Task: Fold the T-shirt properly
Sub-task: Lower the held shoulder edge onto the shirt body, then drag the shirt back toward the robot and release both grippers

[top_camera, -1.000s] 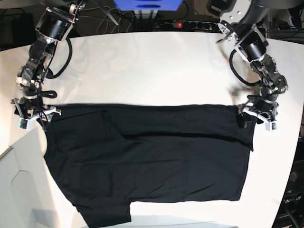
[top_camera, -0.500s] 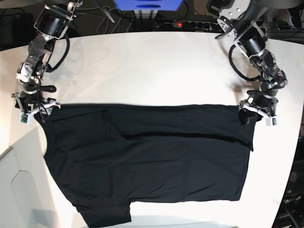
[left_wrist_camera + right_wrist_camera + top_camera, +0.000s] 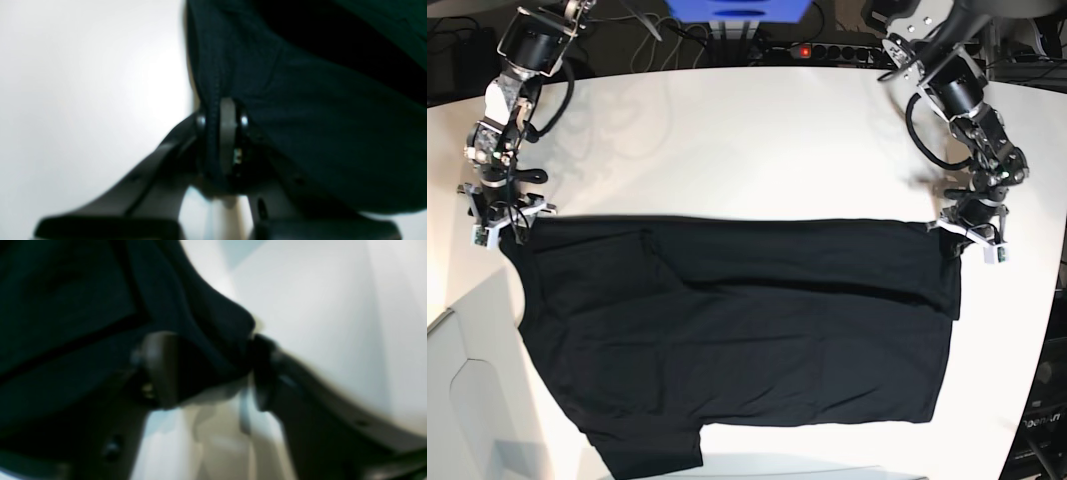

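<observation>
The black T-shirt (image 3: 737, 330) lies spread on the white table (image 3: 747, 130), plain side up, with a fold line running below its far edge. My left gripper (image 3: 964, 232) stands at the shirt's far right corner. In the left wrist view the left gripper (image 3: 221, 124) is shut on the stitched hem of the T-shirt (image 3: 317, 133). My right gripper (image 3: 497, 222) stands at the far left corner. In the right wrist view the right gripper (image 3: 210, 373) has its jaws apart, with a corner of the T-shirt (image 3: 206, 326) between them.
A power strip (image 3: 827, 50) with a red light and loose cables lie along the table's back edge, beside a blue box (image 3: 737, 10). The table's curved front left edge (image 3: 467, 370) runs close to the shirt's sleeve.
Both grippers have shifted slightly toward the back at the shirt's far corners. The left jaws have closed on the hem. The right jaws have narrowed around the other corner.
</observation>
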Tool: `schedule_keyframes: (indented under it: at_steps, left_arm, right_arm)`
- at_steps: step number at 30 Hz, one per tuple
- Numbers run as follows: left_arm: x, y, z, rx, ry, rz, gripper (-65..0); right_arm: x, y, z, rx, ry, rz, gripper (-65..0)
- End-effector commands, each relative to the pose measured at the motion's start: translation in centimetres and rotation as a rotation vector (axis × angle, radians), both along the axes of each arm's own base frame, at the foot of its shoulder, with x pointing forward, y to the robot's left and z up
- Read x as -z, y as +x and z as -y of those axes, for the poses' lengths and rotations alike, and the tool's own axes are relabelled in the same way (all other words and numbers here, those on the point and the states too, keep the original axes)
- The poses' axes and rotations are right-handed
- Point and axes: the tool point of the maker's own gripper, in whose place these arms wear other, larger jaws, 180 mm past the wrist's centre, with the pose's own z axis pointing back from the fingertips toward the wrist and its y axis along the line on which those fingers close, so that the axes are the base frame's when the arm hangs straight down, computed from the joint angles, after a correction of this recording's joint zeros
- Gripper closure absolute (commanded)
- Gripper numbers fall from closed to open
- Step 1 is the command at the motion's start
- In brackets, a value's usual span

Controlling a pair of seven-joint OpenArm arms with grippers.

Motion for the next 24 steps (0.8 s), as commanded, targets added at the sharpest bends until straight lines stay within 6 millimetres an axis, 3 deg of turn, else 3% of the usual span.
schedule_keyframes:
  at_steps: [1, 6, 9, 16, 18, 21, 24]
  left_arm:
    - [1.7, -1.5, 0.1, 0.028, 0.022, -0.112, -1.3]
    - [2.0, -2.3, -0.3, 0.027, 0.036, -0.126, -0.1]
    - [2.1, -2.7, -0.4, 0.027, 0.043, -0.132, -0.1]
    - [-0.9, -2.3, -1.7, 0.033, 0.133, -0.089, -0.1]
    - [-1.2, -3.0, -2.3, 0.028, 0.151, -0.138, -0.1]
    - [-2.8, -3.8, -3.9, -0.019, 0.181, -0.161, -0.1]
    - [-4.9, -3.3, -4.3, -0.018, 0.229, -0.148, -0.1]
  right_arm:
    - [-0.2, 0.0, 0.8, 0.0, -0.022, -0.014, -21.3]
    - [0.3, -0.7, 0.8, 0.0, -0.022, -0.03, 0.0]
    - [-1.4, -0.3, 0.9, -0.008, -0.051, 0.007, 0.0]
    - [-6.4, 1.6, 1.1, -0.024, -0.12, 0.116, 0.0]
    - [-7.6, 2.1, 1.3, -0.026, -0.136, 0.115, 0.0]
    - [-9.0, 3.0, 1.6, -0.026, -0.148, 0.109, 0.0]
    - [-10.4, 4.1, 1.5, -0.024, -0.151, 0.125, 0.0]
